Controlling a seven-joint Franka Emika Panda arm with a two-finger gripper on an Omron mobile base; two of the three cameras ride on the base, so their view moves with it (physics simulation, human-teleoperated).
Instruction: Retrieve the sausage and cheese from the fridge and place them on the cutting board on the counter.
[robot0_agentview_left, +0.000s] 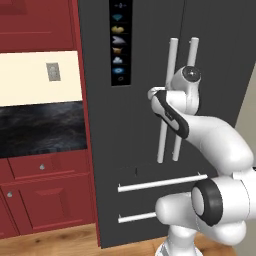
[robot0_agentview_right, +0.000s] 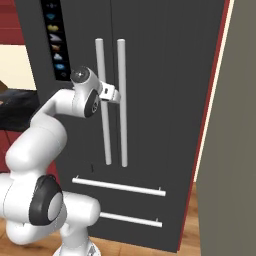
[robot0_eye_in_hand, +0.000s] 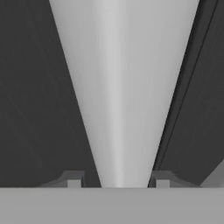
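Observation:
The fridge (robot0_agentview_left: 130, 150) (robot0_agentview_right: 165, 125) is dark grey and both of its doors are closed, so the sausage and cheese are hidden. My gripper (robot0_agentview_right: 111, 93) is at the left of the two upright silver handles (robot0_agentview_right: 103, 135), about mid-height. In the hand view that handle (robot0_eye_in_hand: 120, 87) runs up between my fingertips (robot0_eye_in_hand: 74, 179), and the gripper (robot0_eye_in_hand: 118, 180) stands closely round it with a slim dark gap on each side. The cutting board is out of view. The black counter (robot0_agentview_left: 40, 127) lies left of the fridge.
Two horizontal drawer handles (robot0_agentview_left: 160, 183) (robot0_agentview_right: 117, 186) cross the fridge's lower part. Red cabinets with silver knobs (robot0_agentview_left: 42, 167) sit under the counter. A grey wall (robot0_agentview_right: 230, 175) stands close on the fridge's right. The floor is wood.

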